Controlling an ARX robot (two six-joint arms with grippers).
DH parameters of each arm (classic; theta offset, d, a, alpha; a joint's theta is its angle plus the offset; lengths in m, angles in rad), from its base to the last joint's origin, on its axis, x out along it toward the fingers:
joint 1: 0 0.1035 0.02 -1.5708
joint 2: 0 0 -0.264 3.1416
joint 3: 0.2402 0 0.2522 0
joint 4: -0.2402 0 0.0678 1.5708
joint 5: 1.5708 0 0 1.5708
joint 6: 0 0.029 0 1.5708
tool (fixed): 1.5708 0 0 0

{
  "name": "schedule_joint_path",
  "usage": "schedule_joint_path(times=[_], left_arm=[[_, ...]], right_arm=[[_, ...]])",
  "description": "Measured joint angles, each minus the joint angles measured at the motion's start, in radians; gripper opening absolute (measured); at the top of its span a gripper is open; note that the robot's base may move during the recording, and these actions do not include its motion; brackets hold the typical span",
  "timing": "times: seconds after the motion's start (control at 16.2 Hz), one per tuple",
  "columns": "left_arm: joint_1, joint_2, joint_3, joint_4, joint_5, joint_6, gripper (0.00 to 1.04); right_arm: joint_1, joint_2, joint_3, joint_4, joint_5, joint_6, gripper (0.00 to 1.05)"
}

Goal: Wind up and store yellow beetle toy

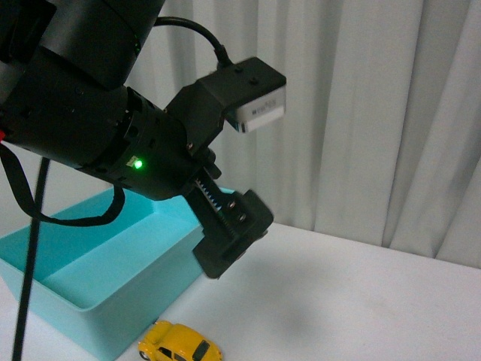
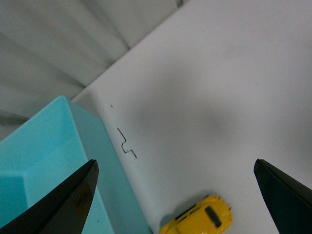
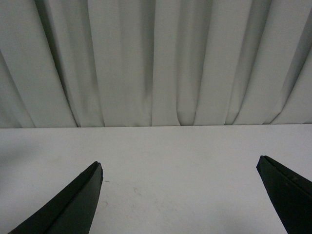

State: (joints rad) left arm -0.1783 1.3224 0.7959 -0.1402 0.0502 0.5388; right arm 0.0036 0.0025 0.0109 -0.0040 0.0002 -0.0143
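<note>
The yellow beetle toy (image 1: pixel 180 344) stands on the white table at the bottom of the front view, just off the near corner of a turquoise bin (image 1: pixel 68 282). The left wrist view shows the toy (image 2: pixel 200 220) beside the bin wall (image 2: pixel 117 190). My left gripper (image 1: pixel 233 241) hangs above the table, over the bin's right edge and higher than the toy. It is open (image 2: pixel 175 168), its jaws wide apart with nothing between them. My right gripper (image 3: pixel 179 168) is open too, over bare table, and does not show in the front view.
White curtains (image 1: pixel 376 113) hang behind the table's far edge. A small dark zigzag mark (image 2: pixel 126 144) lies on the tabletop near the bin. A black cable (image 1: pixel 26 286) runs down in front of the bin at the left.
</note>
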Motion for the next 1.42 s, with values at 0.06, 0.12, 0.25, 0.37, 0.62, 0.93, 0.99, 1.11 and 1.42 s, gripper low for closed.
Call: schedule_joint_path(times=[0.06, 0.12, 0.25, 0.37, 0.62, 0.93, 0.99, 1.11, 1.42], left_arm=[[0.0, 0.012, 0.034, -0.093, 0.012, 0.128, 0.98], [-0.011, 0.024, 0.059, -0.188, 0.017, 0.251, 0.98], [-0.064, 0.103, 0.081, -0.41, 0.01, 0.545, 0.98], [-0.081, 0.156, 0.081, -0.426, -0.037, 0.684, 0.98], [-0.084, 0.262, 0.066, -0.395, -0.085, 0.862, 0.98], [-0.043, 0.355, 0.05, -0.33, -0.11, 0.95, 0.98], [-0.015, 0.404, 0.05, -0.31, -0.111, 0.954, 0.98], [-0.005, 0.421, 0.05, -0.299, -0.113, 0.95, 0.98], [0.02, 0.483, 0.068, -0.299, -0.126, 0.892, 0.98]], right_arm=[[0.0, 0.0, 0.0, 0.0, 0.0, 0.0, 0.98], [0.0, 0.0, 0.0, 0.0, 0.0, 0.0, 0.98], [0.0, 0.0, 0.0, 0.0, 0.0, 0.0, 0.98], [0.0, 0.0, 0.0, 0.0, 0.0, 0.0, 0.98], [0.0, 0.0, 0.0, 0.0, 0.0, 0.0, 0.98], [0.0, 0.0, 0.0, 0.0, 0.0, 0.0, 0.98], [0.0, 0.0, 0.0, 0.0, 0.0, 0.0, 0.98], [0.0, 0.0, 0.0, 0.0, 0.0, 0.0, 0.98], [0.0, 0.0, 0.0, 0.0, 0.0, 0.0, 0.98]])
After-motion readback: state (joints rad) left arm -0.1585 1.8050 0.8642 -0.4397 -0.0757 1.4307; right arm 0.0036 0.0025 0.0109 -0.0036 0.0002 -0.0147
